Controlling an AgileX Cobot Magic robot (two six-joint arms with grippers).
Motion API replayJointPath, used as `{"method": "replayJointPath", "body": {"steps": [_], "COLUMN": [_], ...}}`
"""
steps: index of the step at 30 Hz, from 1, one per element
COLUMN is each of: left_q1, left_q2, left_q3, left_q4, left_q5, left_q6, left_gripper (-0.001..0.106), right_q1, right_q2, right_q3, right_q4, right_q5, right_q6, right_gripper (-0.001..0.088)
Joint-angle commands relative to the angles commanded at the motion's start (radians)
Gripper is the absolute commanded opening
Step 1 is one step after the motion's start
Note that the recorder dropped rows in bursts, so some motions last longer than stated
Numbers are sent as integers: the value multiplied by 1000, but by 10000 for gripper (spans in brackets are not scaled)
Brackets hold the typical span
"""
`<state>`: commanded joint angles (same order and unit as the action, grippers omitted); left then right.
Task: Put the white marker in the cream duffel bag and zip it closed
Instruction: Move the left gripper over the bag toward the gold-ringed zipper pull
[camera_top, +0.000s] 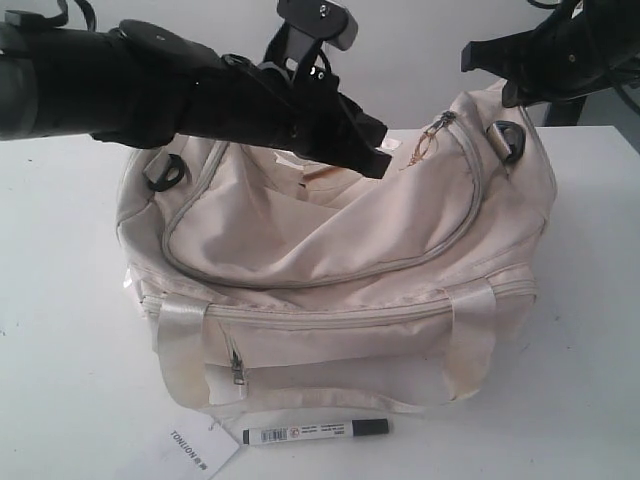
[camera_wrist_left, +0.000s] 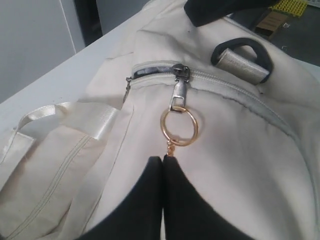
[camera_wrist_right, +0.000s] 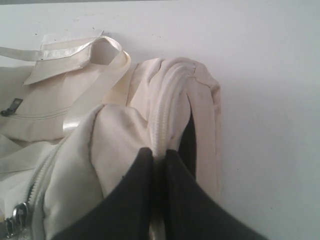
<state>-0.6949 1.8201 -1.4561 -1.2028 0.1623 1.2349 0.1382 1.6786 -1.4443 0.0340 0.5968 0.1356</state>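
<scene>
Your left gripper (camera_wrist_left: 163, 159) is pressed together on the short gold chain (camera_wrist_left: 170, 148) below the round gold metal ring (camera_wrist_left: 179, 126), which hangs from the zipper pull (camera_wrist_left: 178, 90) of the large soft cream fabric duffel bag (camera_wrist_left: 240, 165). Your right gripper (camera_wrist_right: 156, 152) pinches a fold at the bag's end, on the zipper seam. The slim white marker with a dark cap (camera_top: 315, 433) lies outside the bag, on the white table (camera_top: 60, 300) just off its front-pocket side.

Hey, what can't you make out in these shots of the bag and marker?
cream duffel bag contents: every view, its own fabric covers them.
white marker label print: exterior view, too small.
paper tag: exterior view, bottom edge cuts it.
chain end: left wrist view, lost inside the shut left gripper.
</scene>
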Motion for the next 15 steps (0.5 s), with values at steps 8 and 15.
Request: {"method": "replayJointPath", "body": {"steps": [8,15], "left_q1": [-35,-40], "left_q2": [48,91], "left_q3": [-33,-77], "left_q4": [0,0], "left_q5": [-40,-61], "left_q6": [43,43], "left_gripper": [459,498], "right_q1": [0,0], "right_q2": [0,0], "right_q3": [0,0], "right_q4": [0,0], "right_q5": [0,0], "right_q6": [0,0], "right_gripper": [0,0]}}
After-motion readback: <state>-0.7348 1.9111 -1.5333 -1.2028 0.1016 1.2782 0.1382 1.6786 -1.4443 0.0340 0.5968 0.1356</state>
